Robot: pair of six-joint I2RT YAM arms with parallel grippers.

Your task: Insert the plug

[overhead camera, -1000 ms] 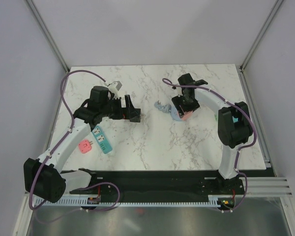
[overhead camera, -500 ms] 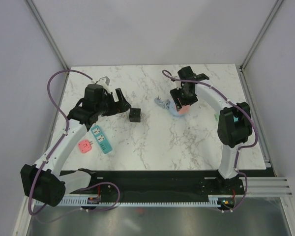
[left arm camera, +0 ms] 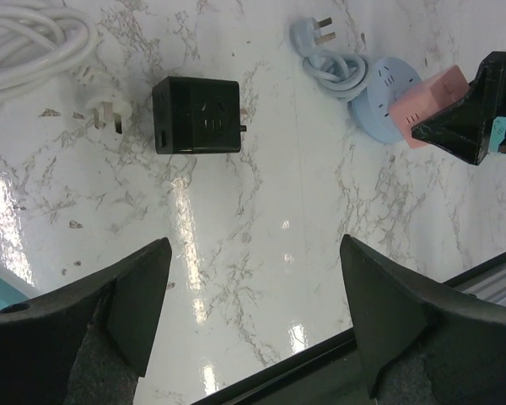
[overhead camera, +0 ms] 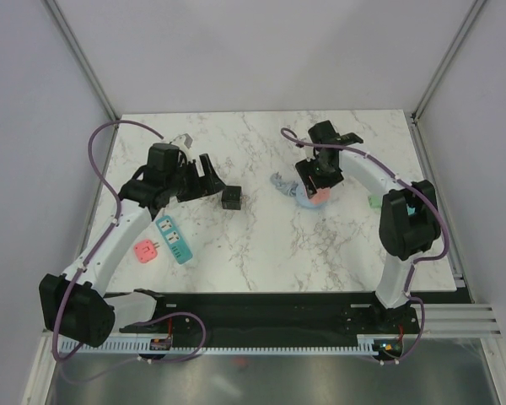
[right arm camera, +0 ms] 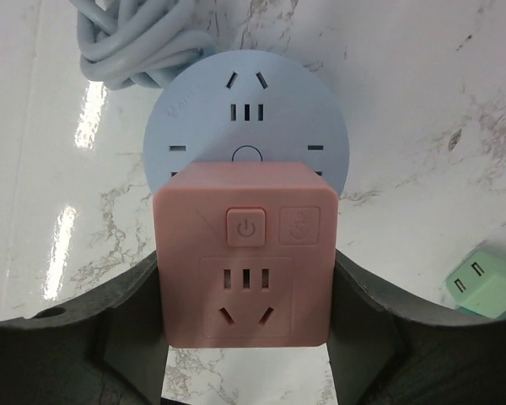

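My right gripper (right arm camera: pixel 246 283) is shut on a pink cube plug (right arm camera: pixel 246 266), which has a power button and a socket face. The plug hangs over the near half of a round light-blue socket disc (right arm camera: pixel 246 118); its prongs are hidden. In the top view the pink plug (overhead camera: pixel 320 195) and the disc (overhead camera: pixel 300 200) sit right of centre under my right gripper (overhead camera: pixel 319 182). My left gripper (left arm camera: pixel 253 245) is open and holds nothing. It hovers near a black cube adapter (left arm camera: pixel 196 116) that lies on the marble, also seen from above (overhead camera: pixel 231 198).
A grey-blue cord (overhead camera: pixel 280 180) coils left of the disc. A white cable (left arm camera: pixel 29 42) and its white plug (left arm camera: pixel 105 114) lie by the black cube. A teal power strip (overhead camera: pixel 174 239) and a pink adapter (overhead camera: pixel 145 250) lie at the left, a green cube (right arm camera: pixel 485 287) at the right.
My left gripper has moved slightly to the left, and the black cube has stayed on the table. The right gripper has shifted slightly with the pink plug over the disc.
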